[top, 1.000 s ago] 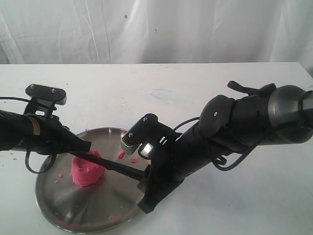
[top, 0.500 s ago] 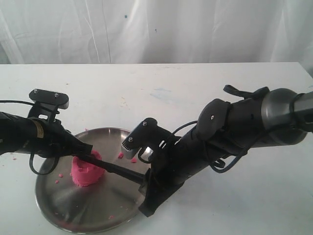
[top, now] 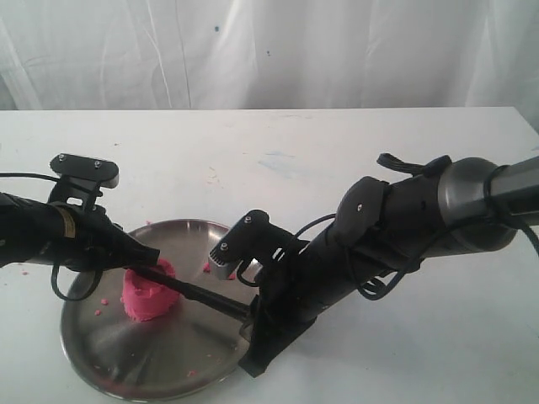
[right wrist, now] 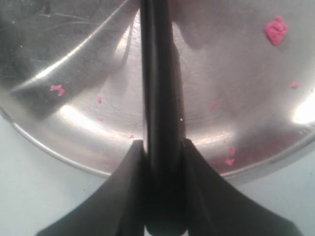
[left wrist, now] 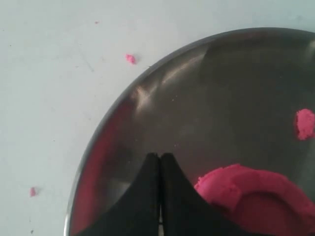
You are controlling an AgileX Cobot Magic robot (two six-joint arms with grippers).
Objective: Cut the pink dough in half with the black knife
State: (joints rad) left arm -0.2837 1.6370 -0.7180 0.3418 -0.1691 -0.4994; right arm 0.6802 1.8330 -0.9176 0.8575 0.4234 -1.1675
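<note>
dough (top: pixel 150 296) sits near the middle of the plate (top: pixel 126 374), a touch toward the rim on the left arm's side. it is one lump, not split as far as i can see. the plate is close to the table's (top: pixel 337 151) edge nearest me, on that same side.

the right gripper (right wrist: pixel 162 146) pinches the knife (top: pixel 206 295) by its handle, a jaw on either side of it at the plate's rim. from there the blade runs in across the steel and lies over the top of the dough. the left gripper (left wrist: pixel 160 158) has its jaws pressed together on nothing, tips down at the plate just beside the dough. whether they touch it i can't tell. a few pink crumbs (right wrist: pixel 275 30) lie scattered on the steel and the table.

to me the cut looks to be right at its start: the blade is lined up on the lump and no gap shows. the next move, i'd say, calls for the right arm to bear straight down through the middle until the edge meets steel, maybe with a short drawing stroke. the left tips would need to brace the soft lump so it doesn't slide or squash sideways.
</note>
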